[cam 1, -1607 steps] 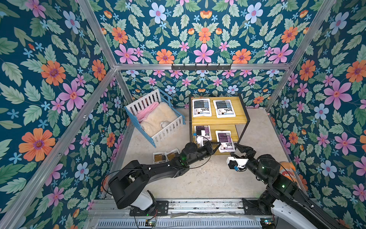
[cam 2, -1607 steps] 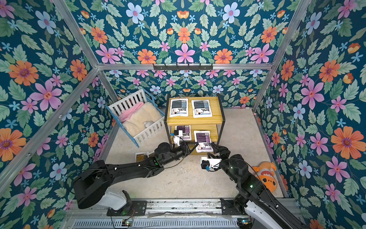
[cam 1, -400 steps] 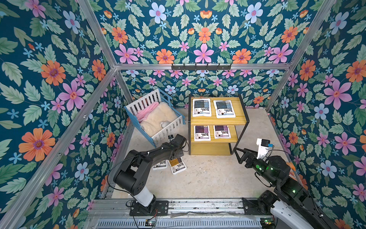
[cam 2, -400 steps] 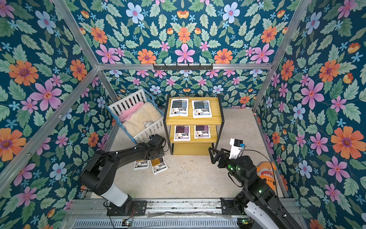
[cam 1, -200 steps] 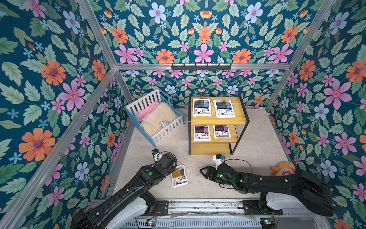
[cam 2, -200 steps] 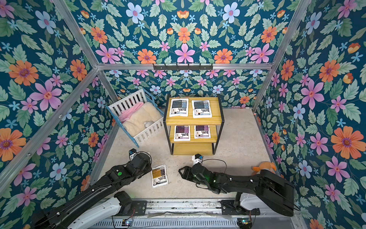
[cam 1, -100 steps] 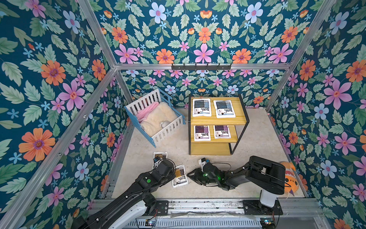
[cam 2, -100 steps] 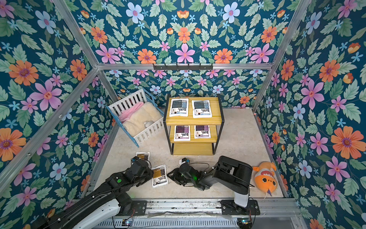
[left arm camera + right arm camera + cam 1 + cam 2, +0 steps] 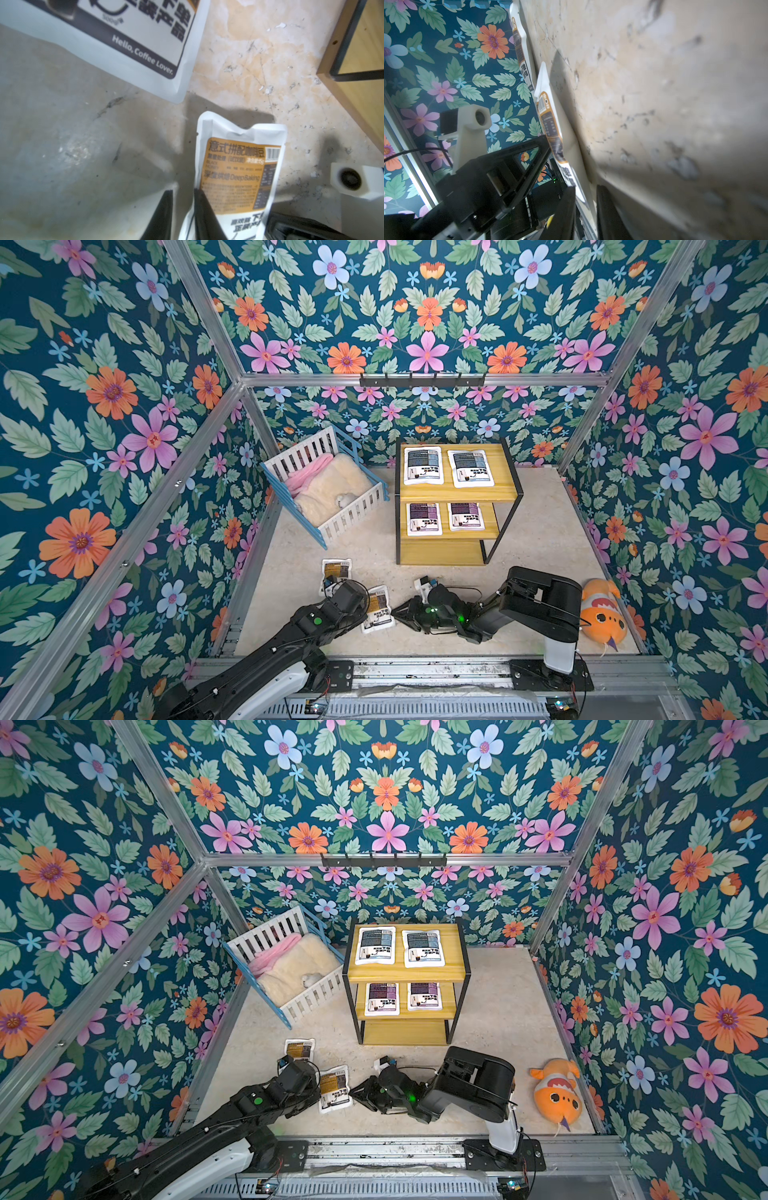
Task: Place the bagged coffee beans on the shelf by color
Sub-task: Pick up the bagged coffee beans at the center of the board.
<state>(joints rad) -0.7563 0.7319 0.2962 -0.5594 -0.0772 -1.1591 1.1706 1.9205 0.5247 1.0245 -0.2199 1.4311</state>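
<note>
left gripper (image 9: 182, 192) closing on yellow-brown pouch (image 9: 234, 176) edge, right gripper (image 9: 585, 189) closing on opposite edge (jaws nearly together)

End effectors (image 9: 184, 209) (image 9: 584, 207) closing onto yellow pouch (image 9: 380, 610) (opposite edges).

Open worktop (image 9: 540, 531) runs down the right of the frame between the shelf (image 9: 505, 472) and the floral wall, ending at the orange plush fish (image 9: 602, 614) at lower right. Left of centre, only a narrow lane separates the shelf from the white-and-blue crib (image 9: 353, 514). The lower centre is crowded. The far pouch (image 9: 336, 570) and the near pouch (image 9: 380, 612) lie there, with the left claw (image 9: 184, 195) and the right claw (image 9: 585, 188) closing on the near pouch from opposite sides. The shelf's lowest board is bare.
</note>
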